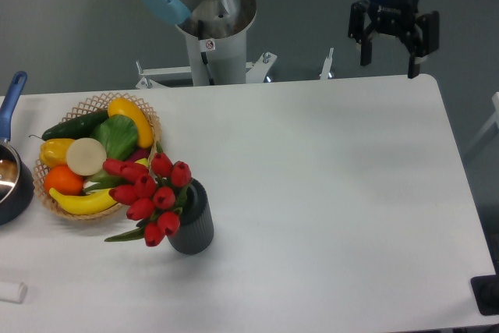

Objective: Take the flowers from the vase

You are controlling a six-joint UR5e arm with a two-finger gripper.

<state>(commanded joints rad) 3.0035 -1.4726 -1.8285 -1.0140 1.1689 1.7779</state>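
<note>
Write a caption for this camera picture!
Red flowers in a grey vase; open tool waits far away.

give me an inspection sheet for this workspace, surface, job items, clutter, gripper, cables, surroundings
Surface: white table, mostly bare on the right.
Job's things: red flowers sit in the dark ribbed vase, leaning left toward the basket.
Clutter: wicker basket of toy fruit and vegetables; dark pot with blue handle at the left edge; small white object at front left.
Gripper: gripper open, empty, beyond the table's far right corner.
Cables: dark cable by the arm base.
Surroundings: arm base behind the table; grey floor.
</note>
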